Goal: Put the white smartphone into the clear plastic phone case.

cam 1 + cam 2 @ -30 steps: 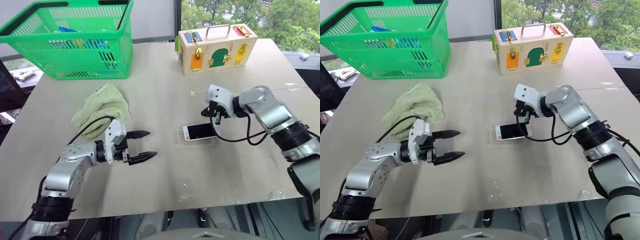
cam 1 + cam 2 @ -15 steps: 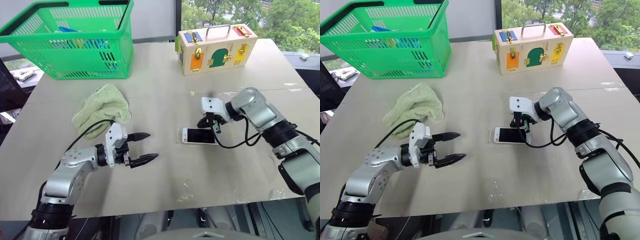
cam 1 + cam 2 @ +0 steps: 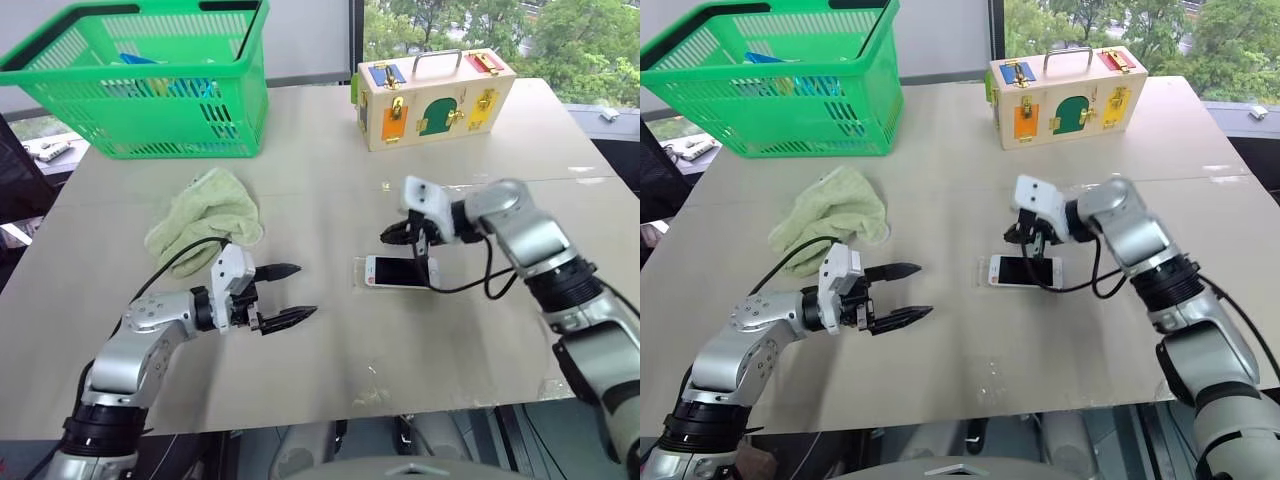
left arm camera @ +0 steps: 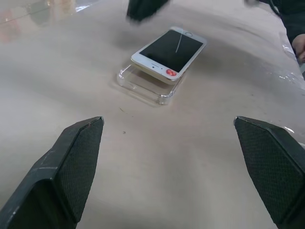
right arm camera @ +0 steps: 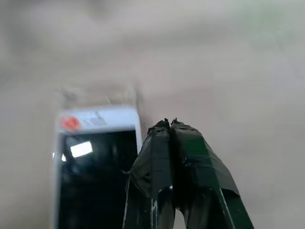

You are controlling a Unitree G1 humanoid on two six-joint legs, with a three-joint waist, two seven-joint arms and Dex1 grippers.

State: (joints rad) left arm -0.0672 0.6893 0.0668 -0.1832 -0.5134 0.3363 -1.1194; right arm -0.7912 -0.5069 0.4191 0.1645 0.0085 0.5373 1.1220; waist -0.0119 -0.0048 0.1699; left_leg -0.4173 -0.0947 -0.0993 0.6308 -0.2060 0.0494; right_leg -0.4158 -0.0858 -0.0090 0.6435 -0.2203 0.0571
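Note:
The white smartphone [image 3: 400, 270] lies screen up in the middle of the table, on top of the clear plastic phone case [image 4: 143, 87]. Its red-marked end [image 4: 171, 72] sits over the case's rim rather than down inside it. My right gripper [image 3: 392, 235] is shut with nothing in it and hovers just beyond the phone's far edge, near the red-marked end; its closed tips [image 5: 167, 124] show beside the phone [image 5: 95, 167]. My left gripper [image 3: 305, 290] is open and empty, pointing at the phone from a hand's width to its left, with both pads [image 4: 78, 157] spread wide.
A green basket [image 3: 150, 90] stands at the back left and a wooden lock box [image 3: 435, 95] at the back right. A crumpled green towel [image 3: 205, 210] lies behind my left arm. The table's front edge [image 3: 330, 415] runs well in front of the grippers.
My right gripper, still shut, has moved left along the phone's far side toward its red-marked end. The left gripper has stayed where it was, open.

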